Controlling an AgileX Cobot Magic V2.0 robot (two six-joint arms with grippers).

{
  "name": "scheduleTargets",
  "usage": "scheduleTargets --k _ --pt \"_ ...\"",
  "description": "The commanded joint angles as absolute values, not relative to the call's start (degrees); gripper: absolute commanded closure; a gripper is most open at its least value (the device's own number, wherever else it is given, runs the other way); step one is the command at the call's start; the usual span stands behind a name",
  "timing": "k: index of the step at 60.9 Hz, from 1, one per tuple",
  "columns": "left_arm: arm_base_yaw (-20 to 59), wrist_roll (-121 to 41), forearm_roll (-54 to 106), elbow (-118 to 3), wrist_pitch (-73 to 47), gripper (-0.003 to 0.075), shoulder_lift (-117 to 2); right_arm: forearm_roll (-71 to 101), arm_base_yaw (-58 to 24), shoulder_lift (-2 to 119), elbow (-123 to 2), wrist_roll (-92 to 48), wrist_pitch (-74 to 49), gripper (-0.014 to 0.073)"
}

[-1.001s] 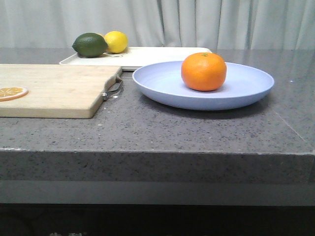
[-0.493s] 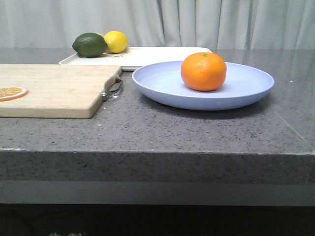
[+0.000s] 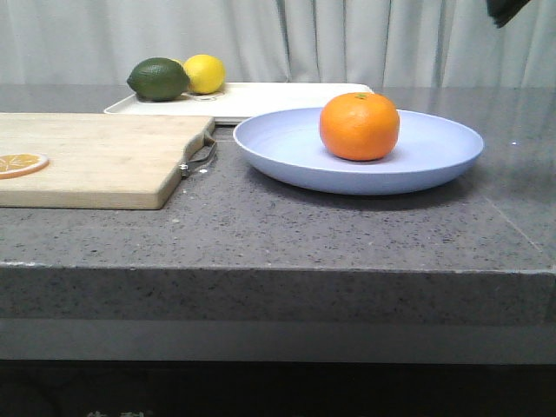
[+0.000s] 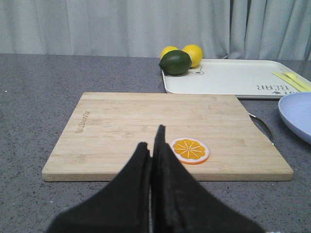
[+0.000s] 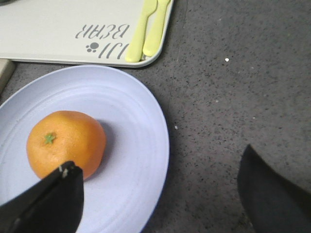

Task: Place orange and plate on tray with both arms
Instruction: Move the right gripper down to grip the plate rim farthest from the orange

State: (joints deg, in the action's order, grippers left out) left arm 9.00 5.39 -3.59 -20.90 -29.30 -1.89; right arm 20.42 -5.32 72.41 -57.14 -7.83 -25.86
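While the orange (image 3: pixel 360 127) sits loose on the plate (image 3: pixel 434 152), just short of the tray (image 3: pixel 287 95), a tilted lift could roll it off. Right fingers (image 5: pixel 63 194) are spread wide above the plate's rim; left fingers (image 4: pixel 141 184) are clenched empty. One orange, one plate, one tray; beyond, two lemons (image 4: pixel 193 52) and one lime (image 3: pixel 158 79).

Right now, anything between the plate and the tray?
Nothing. Right wrist view shows only a thin strip of bare countertop between plate and tray.
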Motion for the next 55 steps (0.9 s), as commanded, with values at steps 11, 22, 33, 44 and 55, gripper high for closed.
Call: scheduleTargets --k 11,22,33,44,55 --pt "8.9 5.9 -3.2 -22.3 -24.5 0.0738 -2.7 23.3 -5.2 83.9 -66.2 -8.0 -25.0 0.0175" --pt "8.9 5.9 -3.2 -22.3 -24.5 0.0738 -2.7 23.7 -5.2 89.6 -69.0 -8.0 -25.9 0.0186" --pt "8.9 5.9 -3.2 -22.3 -24.5 0.0738 -2.7 24.2 -5.2 93.0 -70.2 -8.0 -27.2 0.0192" --pt "8.9 5.9 -3.2 -22.3 -24.5 0.0738 -2.7 24.2 -5.2 93.9 -70.4 -8.0 -27.6 0.0371" --pt "8.9 5.9 -3.2 -22.3 -24.5 0.0738 -2.7 24.2 -5.2 93.9 -70.5 -8.0 -27.7 0.0586"
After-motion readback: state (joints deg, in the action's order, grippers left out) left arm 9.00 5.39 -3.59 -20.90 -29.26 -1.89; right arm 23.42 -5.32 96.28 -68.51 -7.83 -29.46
